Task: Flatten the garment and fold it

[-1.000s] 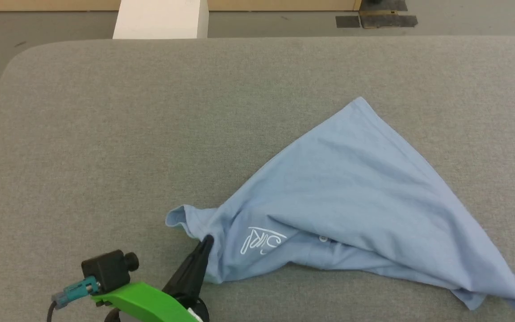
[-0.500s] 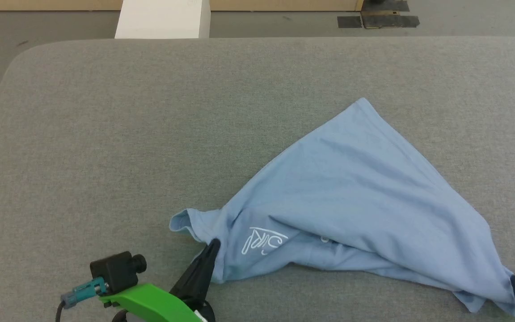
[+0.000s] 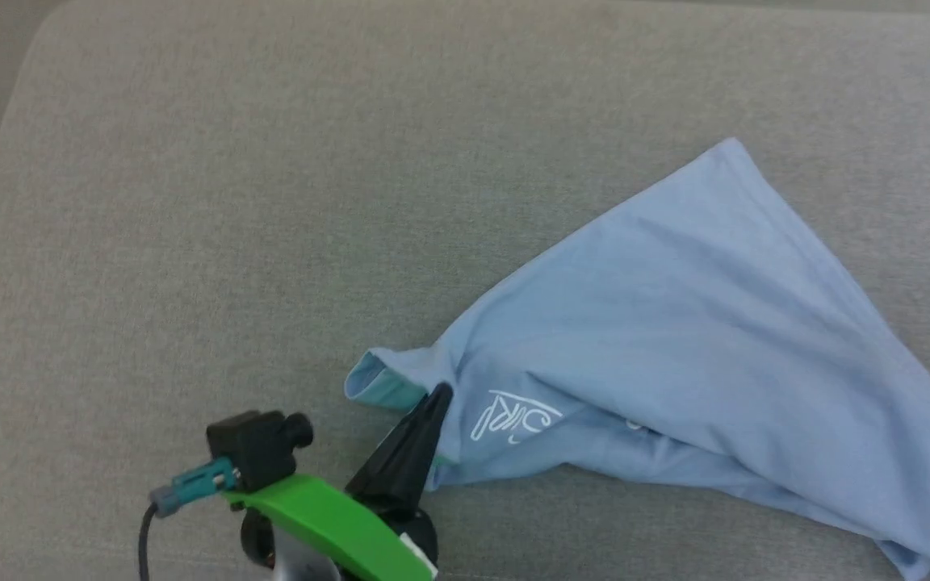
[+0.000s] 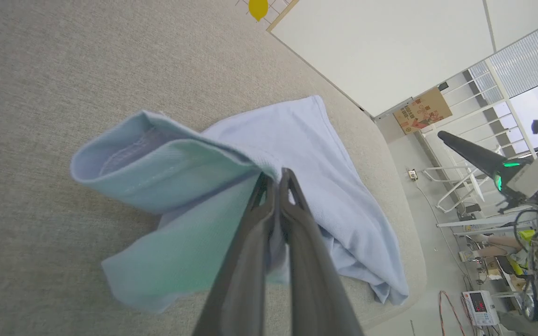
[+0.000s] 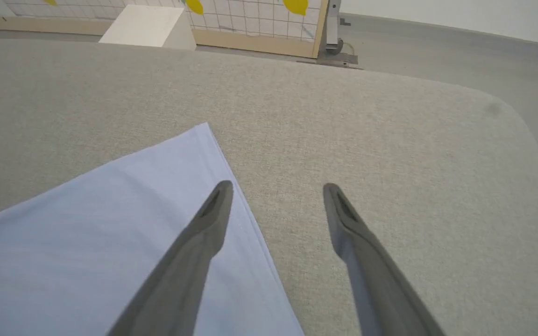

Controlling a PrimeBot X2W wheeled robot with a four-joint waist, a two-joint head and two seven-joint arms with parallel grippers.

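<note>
Our left gripper (image 4: 276, 176) pinches the garment (image 3: 675, 323) at its sleeve opening. Our right gripper (image 5: 276, 187), fingers spread wide, straddles the garment's edge, with open grey table (image 3: 231, 202) beyond.

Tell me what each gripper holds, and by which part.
Left gripper pinches the garment beside its sleeve opening; right gripper is open, holding nothing.

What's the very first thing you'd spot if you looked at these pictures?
A crumpled light blue shirt sprawls across the right side of the grey padded table. The robot's left hand is pinched shut on it beside the sleeve. The right hand hangs open over the shirt's straight edge.
</note>
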